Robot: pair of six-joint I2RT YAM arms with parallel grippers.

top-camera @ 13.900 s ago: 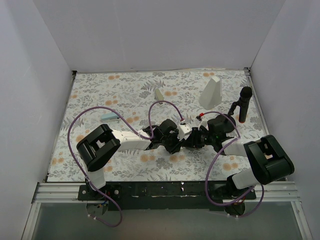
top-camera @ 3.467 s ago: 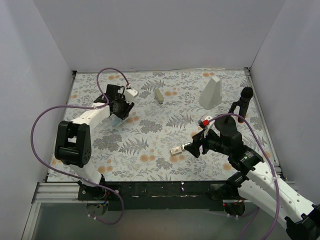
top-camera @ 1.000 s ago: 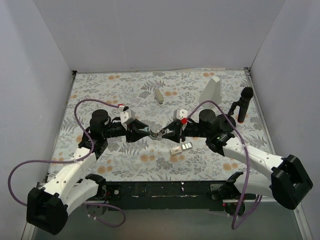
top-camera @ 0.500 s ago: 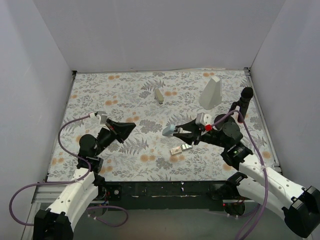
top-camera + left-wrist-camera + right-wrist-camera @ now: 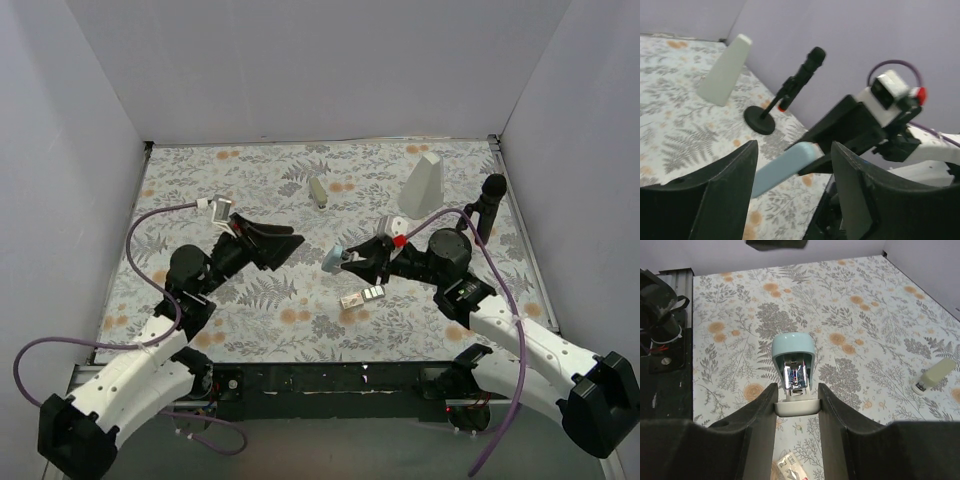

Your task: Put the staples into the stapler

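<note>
left claw [image 5: 285, 247] has released the stapler [image 5: 335, 258], gaping empty; right claw [image 5: 796, 401] grips it alone (staples [image 5: 361, 297] near it, loading next).

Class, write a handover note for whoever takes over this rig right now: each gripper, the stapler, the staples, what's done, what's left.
Left gripper: open, empty, pointing at the stapler.
Right gripper: fingers shut on the stapler, held above the table, silver channel showing.
Staples: in their box on the table, just nearside of the stapler.
Done: stapler lifted.
Left: take a strip, slide it into the channel, close the stapler.
</note>
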